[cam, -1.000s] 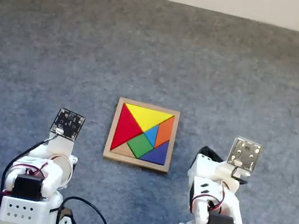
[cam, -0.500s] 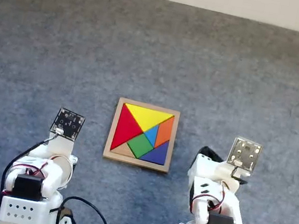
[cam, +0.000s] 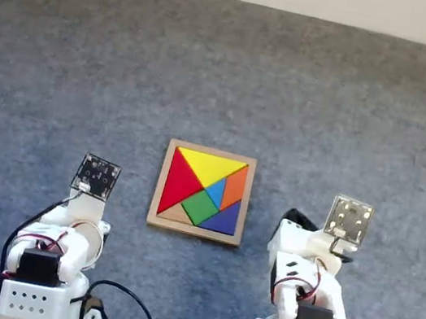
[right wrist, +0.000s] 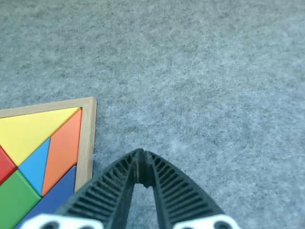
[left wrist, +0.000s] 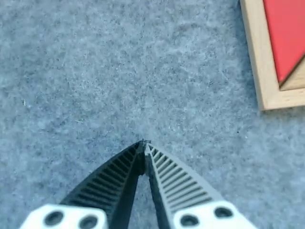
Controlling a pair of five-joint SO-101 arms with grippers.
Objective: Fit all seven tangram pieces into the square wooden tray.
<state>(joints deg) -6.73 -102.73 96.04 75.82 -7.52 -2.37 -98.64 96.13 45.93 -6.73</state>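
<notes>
Six coloured tangram pieces (cam: pixel 210 169) sit in the square wooden tray (cam: pixel 160 183) on the grey carpeted tabletop (cam: pixel 89 63) between two clenched, empty sets of jaws, and I cannot tell whether its tan corner (cam: pixel 168 211) holds the seventh.

Light: soft, even and fairly bright over the grey carpet (cam: pixel 92 47) on all sides of the tray (cam: pixel 159 191).
Shadows: faint, with soft edges. A thin dark band on the carpet along the tray's near edge, and a dim patch beneath the right gripper (right wrist: pixel 138 164) beside the tray.
Sheen: pale reflection on the metal plate (cam: pixel 348 220) right of the tray.
Coloured pieces (cam: pixel 208 175): evenly lit.
</notes>
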